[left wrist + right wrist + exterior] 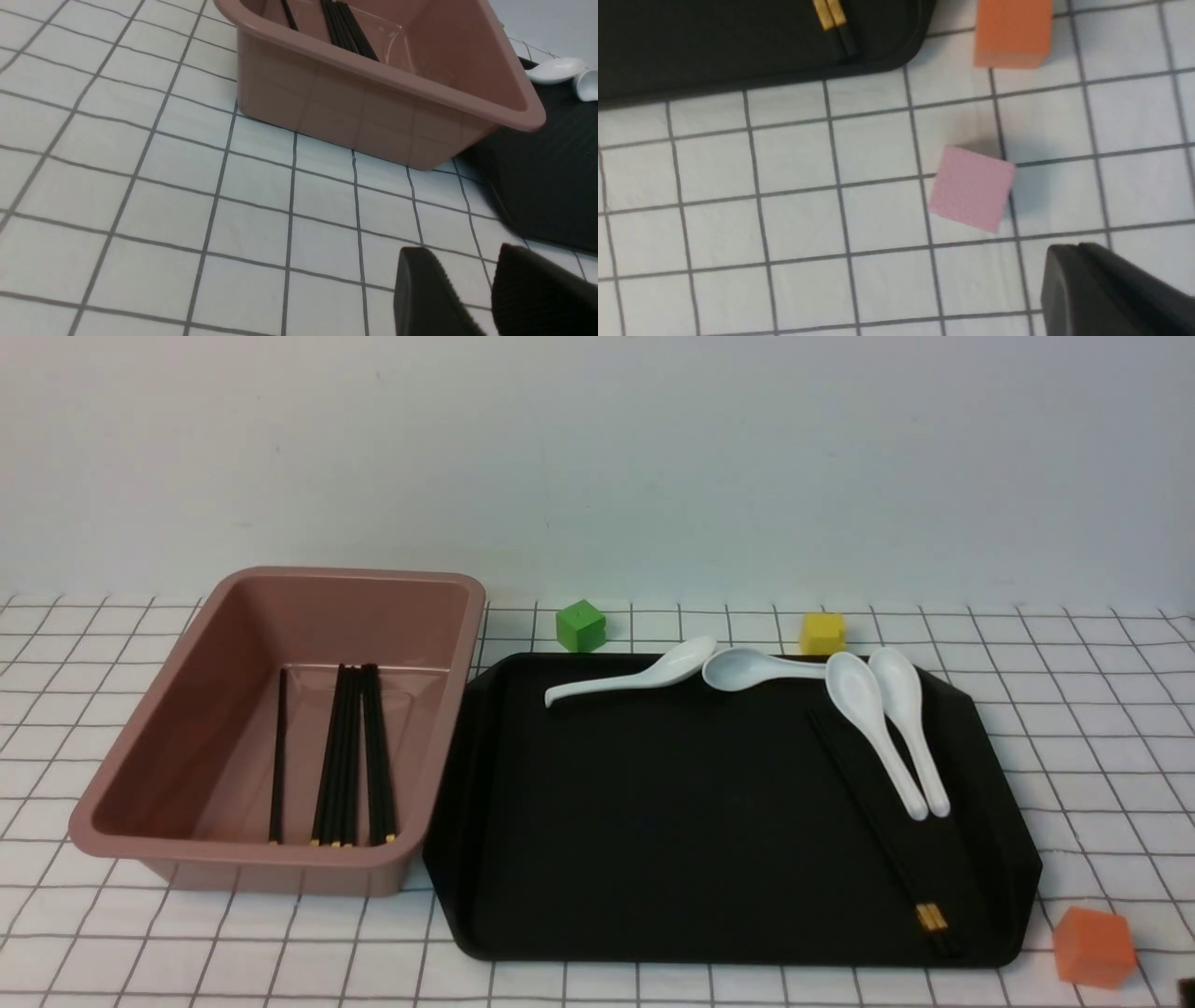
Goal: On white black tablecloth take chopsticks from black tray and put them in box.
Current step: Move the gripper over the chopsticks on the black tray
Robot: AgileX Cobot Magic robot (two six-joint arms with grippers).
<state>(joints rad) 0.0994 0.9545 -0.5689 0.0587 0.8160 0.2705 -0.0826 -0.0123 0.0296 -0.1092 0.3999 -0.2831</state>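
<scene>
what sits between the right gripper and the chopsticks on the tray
A pink cube on the tablecloth, then the tray rim; the right wrist view shows it.

Both fingers (pixel 425 298) of the left gripper (pixel 467 261) are cut by the picture's edge, and they stand a little apart. Beyond them the box (pixel 373 107) loses its far part, and the black sticks (pixel 348 30) in it cannot be counted. The right gripper (pixel 1078 261) shows only as one dark blurred mass, so its jaws cannot be read. Beyond its fingers the chopsticks (pixel 831 18) show only their gold-banded ends.
</scene>
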